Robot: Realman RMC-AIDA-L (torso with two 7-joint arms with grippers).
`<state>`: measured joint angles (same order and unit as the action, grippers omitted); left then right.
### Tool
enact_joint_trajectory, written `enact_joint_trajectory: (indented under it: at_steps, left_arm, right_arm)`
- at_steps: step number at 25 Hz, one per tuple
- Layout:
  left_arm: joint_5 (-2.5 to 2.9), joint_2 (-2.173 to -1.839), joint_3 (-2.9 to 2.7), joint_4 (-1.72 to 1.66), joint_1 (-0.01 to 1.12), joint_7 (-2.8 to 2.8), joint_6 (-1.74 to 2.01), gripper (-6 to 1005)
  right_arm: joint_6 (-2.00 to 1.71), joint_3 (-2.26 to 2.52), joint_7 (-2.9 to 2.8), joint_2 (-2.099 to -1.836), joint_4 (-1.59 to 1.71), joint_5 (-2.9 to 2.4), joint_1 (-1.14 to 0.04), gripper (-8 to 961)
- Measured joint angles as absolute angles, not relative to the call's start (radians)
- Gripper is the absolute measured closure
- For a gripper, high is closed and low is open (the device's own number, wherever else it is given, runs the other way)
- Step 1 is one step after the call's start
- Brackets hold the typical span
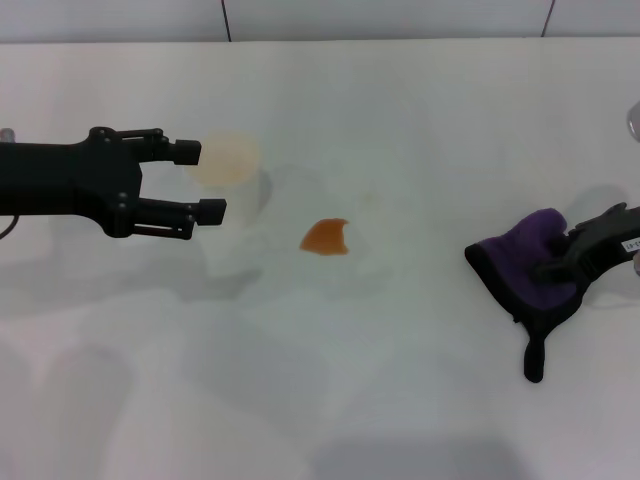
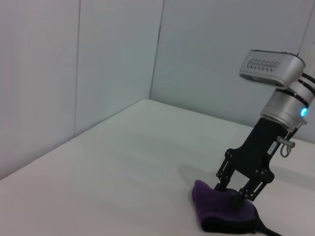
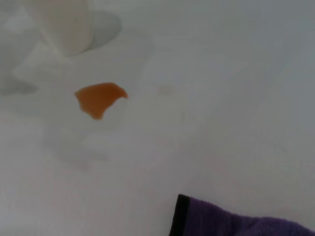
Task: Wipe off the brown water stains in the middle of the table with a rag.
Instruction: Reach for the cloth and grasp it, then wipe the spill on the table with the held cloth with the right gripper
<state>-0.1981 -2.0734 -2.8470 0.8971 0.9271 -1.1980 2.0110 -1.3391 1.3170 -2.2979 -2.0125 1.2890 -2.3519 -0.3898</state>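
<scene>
Head view, right gripper [image 1: 562,262] part open on rag [image 1: 525,262], stain [image 1: 326,236] well apart, left gripper [image 1: 206,181] spread.

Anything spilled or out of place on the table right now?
Yes: the brown water stains sit unwiped mid-table, beside the white cup. The rag is bunched far off, under the right tool.

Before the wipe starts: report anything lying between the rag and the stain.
Nothing visible does. The rag, under the right gripper, has only bare table between it and the stain. The cup stands beyond the stain.
</scene>
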Motion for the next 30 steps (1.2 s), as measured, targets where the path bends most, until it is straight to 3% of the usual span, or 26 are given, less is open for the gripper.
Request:
enact_joint_trajectory:
  at_steps: [13,24,30]
  left_arm:
    - [-0.214,-2.071,-2.847,0.894,0.919,-1.198,2.011,124]
    - [-0.217,-2.069,-2.847,0.894,0.919,-1.198,2.011,124]
    - [-0.219,-2.069,-2.847,0.894,0.919,-1.198,2.011,124]
  right_arm:
    - [-1.321,1.34,-2.298,-2.013,1.294,-2.355,-0.385,520]
    - [-1.327,1.363,-2.298,-2.013,1.297,-2.355,-0.395,843]
    - [-1.345,1.4,-2.297,-2.013,1.34,-2.336,-0.403,907]
